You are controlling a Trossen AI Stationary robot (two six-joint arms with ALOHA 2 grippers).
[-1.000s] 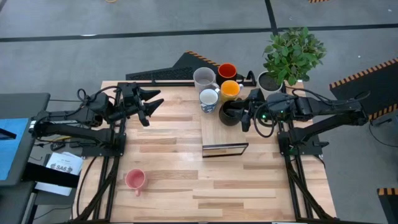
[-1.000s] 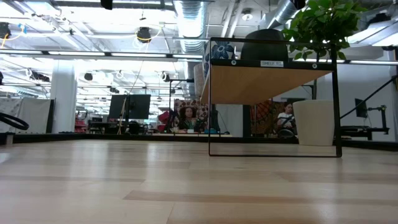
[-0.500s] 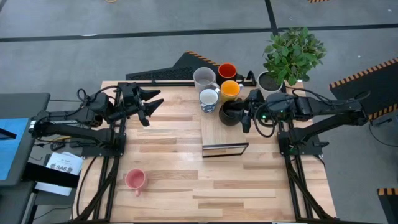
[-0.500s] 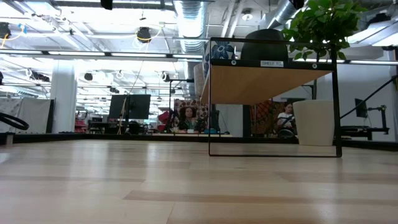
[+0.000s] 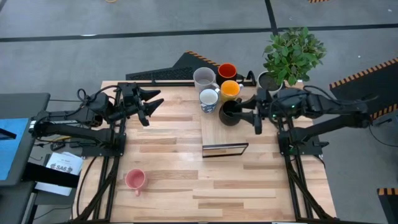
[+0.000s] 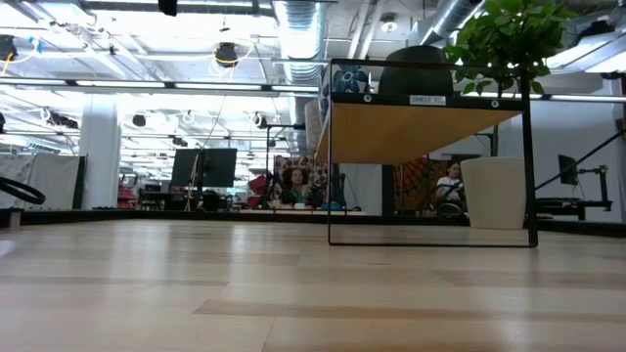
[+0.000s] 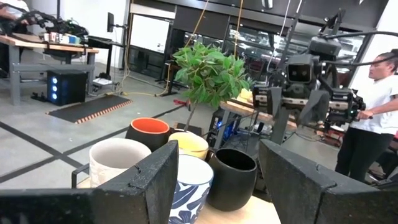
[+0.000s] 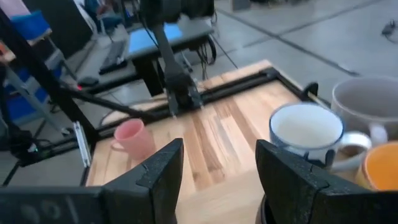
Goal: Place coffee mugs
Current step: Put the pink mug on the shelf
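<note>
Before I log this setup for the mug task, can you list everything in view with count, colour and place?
Raised shelf: one, wood top on a black frame, table's right half.
Mugs on the shelf: five; pale grey, red-orange, yellow-orange, white with blue pattern outside, glossy black, clustered at its far end.
Pink mug: one, near-left on the table.
Plant: one, green, in a white pot, far-right corner.
People: at least two, one in a white top, in the room beyond, seen in the left wrist and low views.
Left pincer: open, over the table's far-left part.
Right pincer: open, beside the black mug.
</note>
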